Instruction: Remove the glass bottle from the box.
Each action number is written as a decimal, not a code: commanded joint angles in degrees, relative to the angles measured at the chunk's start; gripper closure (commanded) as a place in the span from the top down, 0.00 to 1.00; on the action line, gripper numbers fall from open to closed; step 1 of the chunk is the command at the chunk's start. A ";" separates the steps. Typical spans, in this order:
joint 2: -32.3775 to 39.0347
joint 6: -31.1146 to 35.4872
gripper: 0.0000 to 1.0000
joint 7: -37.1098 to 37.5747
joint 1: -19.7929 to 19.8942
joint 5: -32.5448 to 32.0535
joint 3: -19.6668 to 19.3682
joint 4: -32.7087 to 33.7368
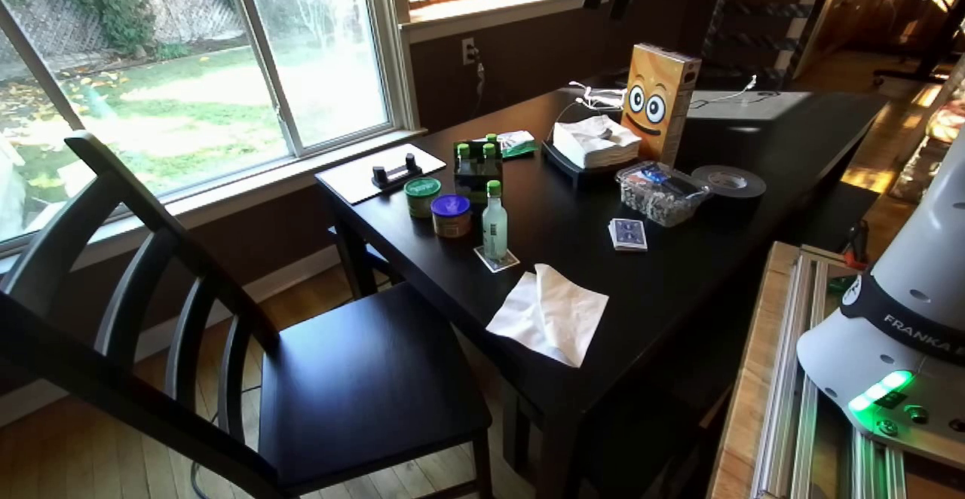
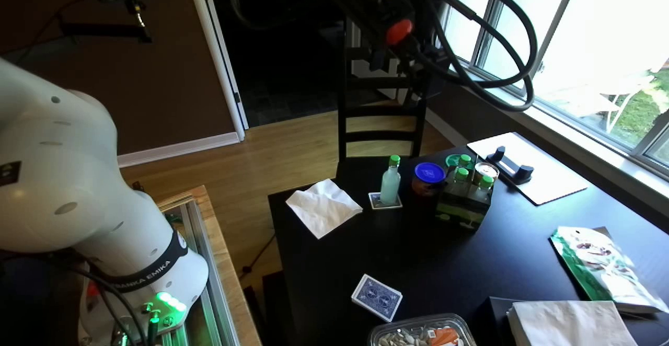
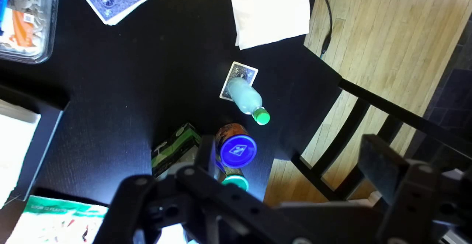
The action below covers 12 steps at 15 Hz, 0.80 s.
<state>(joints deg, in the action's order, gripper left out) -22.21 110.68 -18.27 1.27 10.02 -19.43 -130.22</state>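
Gripper point(image 3: 290, 153): widely spread, nothing is held.
Box point(image 2: 461, 210): could be dragged up, if a bottle point(image 2: 461, 176) is tightly seated.

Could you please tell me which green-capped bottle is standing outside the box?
The pale bottle on the playing card; the other green-capped bottles in view sit inside the box.

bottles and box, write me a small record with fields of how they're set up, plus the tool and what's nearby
box: black and green, upright
bottles inside: three visible, green-capped
bottle outside: upright, green-capped, on a playing card
tub: blue-lidded, beside the box
napkin: white, creased
tool: open, holding nothing
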 commanded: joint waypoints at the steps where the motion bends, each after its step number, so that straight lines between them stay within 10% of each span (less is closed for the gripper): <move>1: 0.34 -0.30 1.00 -0.68 2.12 0.79 1.81 0.18; 12: 3.21 10.24 1.00 12.72 3.53 2.19 6.43 -0.48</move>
<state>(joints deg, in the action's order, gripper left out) -20.39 115.45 -11.26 2.65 11.56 -16.12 -130.30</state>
